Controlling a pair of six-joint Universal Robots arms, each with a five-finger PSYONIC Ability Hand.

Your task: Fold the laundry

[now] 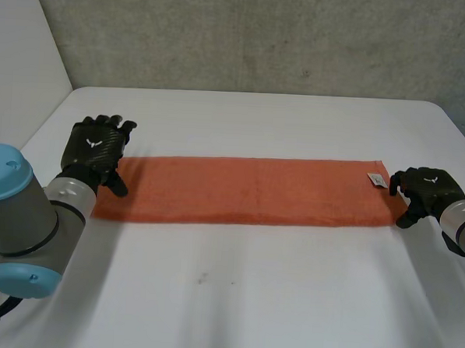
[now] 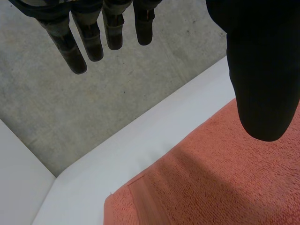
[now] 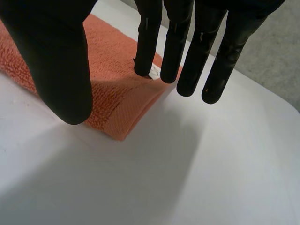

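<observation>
Grey concrete wall (image 1: 263, 35) stands behind the white rectangular table (image 1: 249, 300). One long, narrow orange terry towel (image 1: 247, 190) lies flat across the middle of the table, running left to right, with its long edges parallel to the near table edge.

Left arm (image 1: 20, 217), grey with light-blue caps, enters at the near left. The black left hand (image 1: 97, 147) is positioned over the left end of the towel. In the left wrist view, its fingers (image 2: 70, 47) are partly bent and slightly spread, the thumb (image 2: 262, 70) is set well apart from them, and nothing is held; the towel's left end (image 2: 225, 178) lies below the palm.

The black right hand (image 1: 427, 188) is positioned at the right end of the towel. In the right wrist view, its fingers (image 3: 150, 42) are partly bent and close together, with the fingertips at the far right corner of the towel (image 3: 117, 89); the thumb (image 3: 56, 61) is apart from them, over the near right corner. No cloth is pinched.

A small white label (image 1: 376, 179) sits at the far right corner, just beside the right hand's fingertips.
</observation>
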